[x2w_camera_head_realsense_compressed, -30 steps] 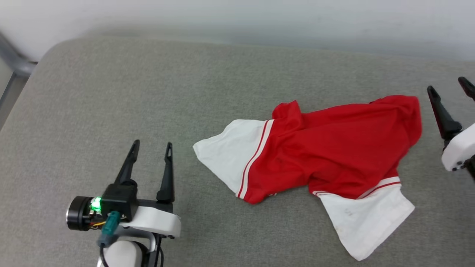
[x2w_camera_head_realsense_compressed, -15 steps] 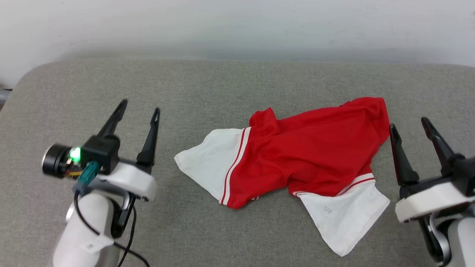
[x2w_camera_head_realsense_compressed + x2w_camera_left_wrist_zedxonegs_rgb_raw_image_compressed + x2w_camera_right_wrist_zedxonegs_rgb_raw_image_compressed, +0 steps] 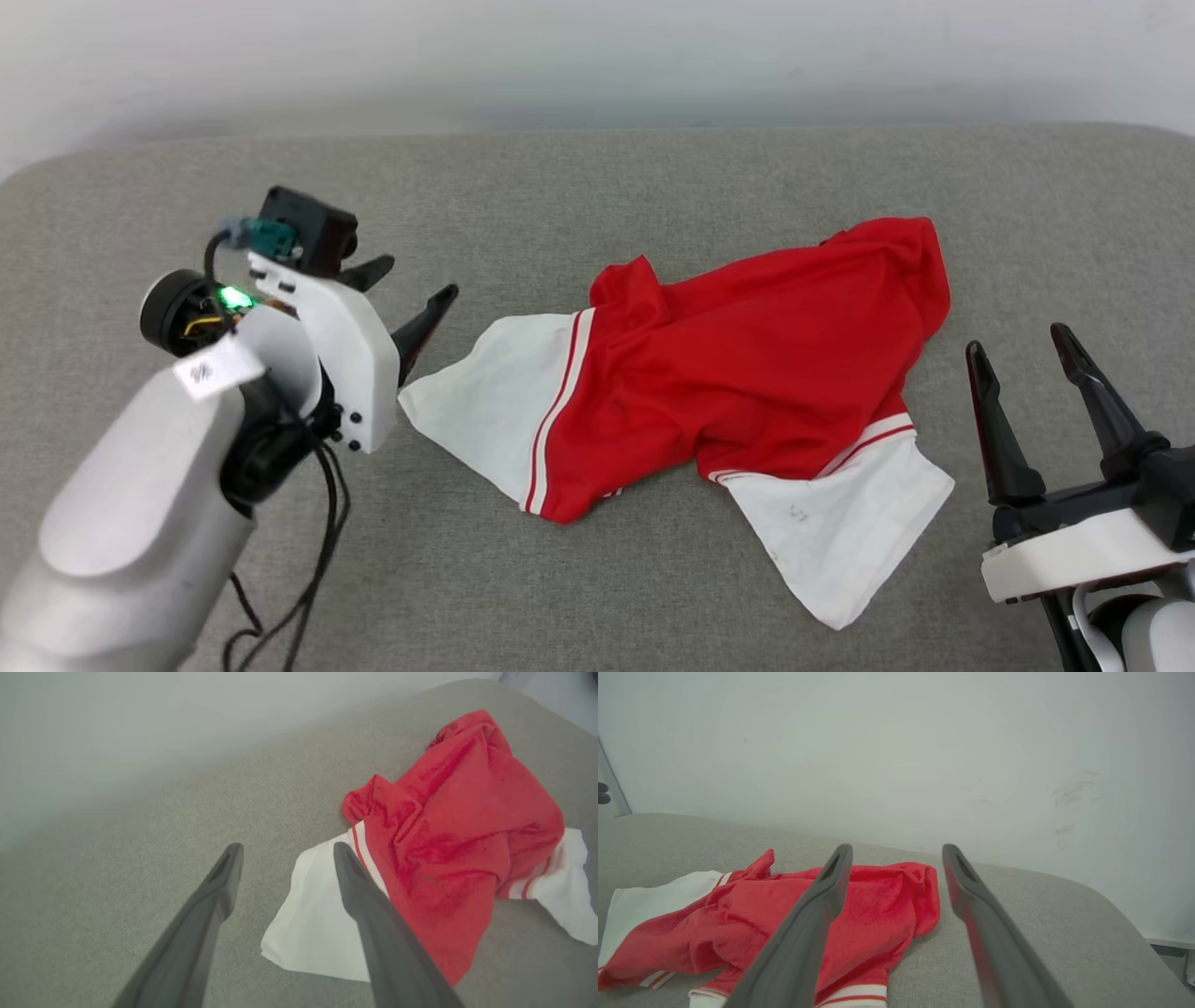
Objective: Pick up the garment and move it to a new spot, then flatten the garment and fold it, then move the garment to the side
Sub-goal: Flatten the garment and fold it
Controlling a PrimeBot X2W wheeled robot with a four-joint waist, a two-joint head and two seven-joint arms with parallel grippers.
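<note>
The garment [image 3: 738,373] lies crumpled on the grey cushion, red in the body with a white sleeve at each end, its back side up. My left gripper [image 3: 415,289] hovers open just left of the left white sleeve, fingers tilted toward it. In the left wrist view the garment [image 3: 448,840] sits to the right, and the left gripper [image 3: 285,851] has one finger over the white sleeve edge with nothing between the fingers. My right gripper [image 3: 1019,343] stands open at the lower right, beside the right sleeve. The right wrist view shows the garment [image 3: 761,919] behind the open right gripper [image 3: 896,851].
The grey cushion [image 3: 579,187] spreads wide, with rounded corners at the far left and far right. A pale wall [image 3: 597,56] runs right behind it. A loose black cable [image 3: 317,560] hangs from my left forearm.
My left gripper has risen and swung right toward the left white sleeve, its wrist turned over. The camera has shifted, bringing my right gripper fully into view.
</note>
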